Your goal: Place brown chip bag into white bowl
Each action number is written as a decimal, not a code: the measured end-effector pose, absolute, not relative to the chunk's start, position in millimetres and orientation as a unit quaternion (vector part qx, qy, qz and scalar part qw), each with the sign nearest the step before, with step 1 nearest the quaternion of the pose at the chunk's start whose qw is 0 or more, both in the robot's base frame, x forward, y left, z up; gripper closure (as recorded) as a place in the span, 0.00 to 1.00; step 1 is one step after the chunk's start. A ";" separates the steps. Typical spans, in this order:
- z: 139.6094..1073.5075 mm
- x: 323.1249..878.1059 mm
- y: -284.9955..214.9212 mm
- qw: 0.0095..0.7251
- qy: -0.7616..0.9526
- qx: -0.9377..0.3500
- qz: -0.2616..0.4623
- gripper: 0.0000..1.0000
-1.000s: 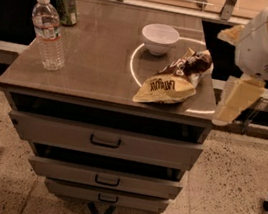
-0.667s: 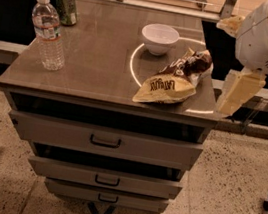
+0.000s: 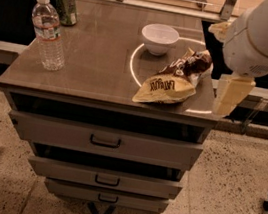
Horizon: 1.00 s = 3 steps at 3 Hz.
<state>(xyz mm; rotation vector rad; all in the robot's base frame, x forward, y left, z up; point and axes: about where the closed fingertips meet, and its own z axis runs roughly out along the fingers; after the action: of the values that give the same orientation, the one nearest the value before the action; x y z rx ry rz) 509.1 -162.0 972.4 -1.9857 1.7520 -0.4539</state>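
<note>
Pincer (image 3: 232, 96) right of brown chip bag (image 3: 171, 82), state unclear; lettering unreadable; white bowl (image 3: 159, 38) behind.

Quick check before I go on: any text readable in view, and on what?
Crinkled tan-and-brown chip bag: dark lettering, too blurred to read.
Clear plastic water bottle: label unreadable.
Green can: markings unreadable.
Pale gripper, beside the bag's brown end: no text.

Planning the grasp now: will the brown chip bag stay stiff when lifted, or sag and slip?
The brown chip bag looks crinkled and puffy: probably light and floppy, sagging around a grip. Longer than the white bowl is wide, it likely overhangs. The gripper hangs just right of it.
</note>
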 end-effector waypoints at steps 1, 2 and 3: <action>948.0 558.8 -163.1 0.212 0.566 -0.769 -0.207 0.00; 933.4 581.6 -145.1 0.204 0.491 -0.821 -0.206 0.00; 931.0 578.5 -144.8 0.193 0.468 -0.838 -0.205 0.00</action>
<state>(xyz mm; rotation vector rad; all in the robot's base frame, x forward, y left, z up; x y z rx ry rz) 578.5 -144.8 931.0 -2.3516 1.3121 -0.5766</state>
